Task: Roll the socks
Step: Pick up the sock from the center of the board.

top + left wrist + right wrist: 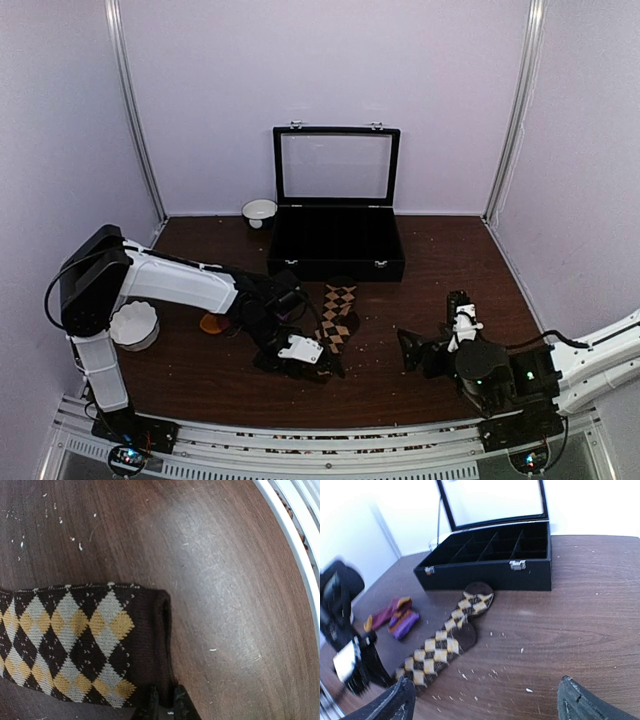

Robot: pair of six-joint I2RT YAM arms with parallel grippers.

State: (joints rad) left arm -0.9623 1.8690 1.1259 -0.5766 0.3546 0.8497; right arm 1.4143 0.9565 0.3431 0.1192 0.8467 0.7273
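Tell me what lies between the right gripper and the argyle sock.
Only crumb-dotted bare tabletop separates right gripper and argyle sock, seen in right wrist view.

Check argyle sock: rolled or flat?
Flat. The argyle sock lies stretched full length on the table, no roll visible.

Dim top view, blown-out white background and blurred left edge in right wrist view

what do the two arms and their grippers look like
Both arms are white links joined by bulky black joint housings. The left arm has a thin black cable looping beside its shoulder, the right arm small green lights on its black housing. The left gripper and right gripper have black fingers, each with a white block behind.
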